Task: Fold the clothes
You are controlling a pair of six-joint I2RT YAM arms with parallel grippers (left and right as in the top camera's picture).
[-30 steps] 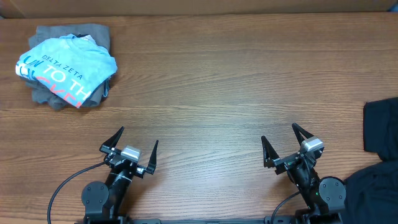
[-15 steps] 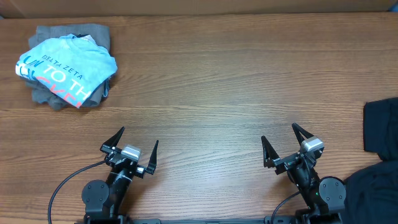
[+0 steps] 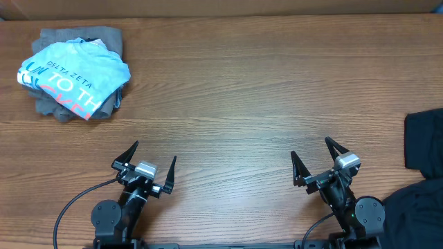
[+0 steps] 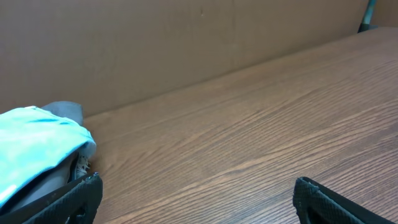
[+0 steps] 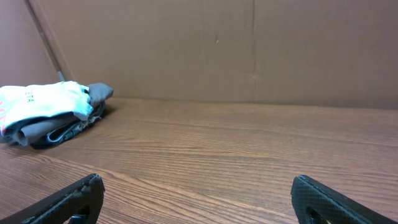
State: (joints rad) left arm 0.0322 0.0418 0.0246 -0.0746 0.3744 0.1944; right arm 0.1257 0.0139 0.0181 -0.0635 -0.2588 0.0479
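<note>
Folding had not begun: left claw (image 3: 154,152) and right claw (image 3: 310,146) stood wide and empty, the soft black fabric T-shirt (image 3: 425,142) lay at the brown wooden tabletop's (image 3: 235,104) right edge, so the right claw likely had to fetch it first.

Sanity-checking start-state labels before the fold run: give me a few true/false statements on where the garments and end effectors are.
1. The left end effector and right end effector stand open, holding nothing. True.
2. The black soft-fabric T-shirt lies at the wooden table's right edge. True.
3. The light blue printed shirt is spread flat mid-table. False: it sits bunched on a grey garment at the far left corner.
4. The right end effector touches the black T-shirt. False: bare wood separates them.
</note>
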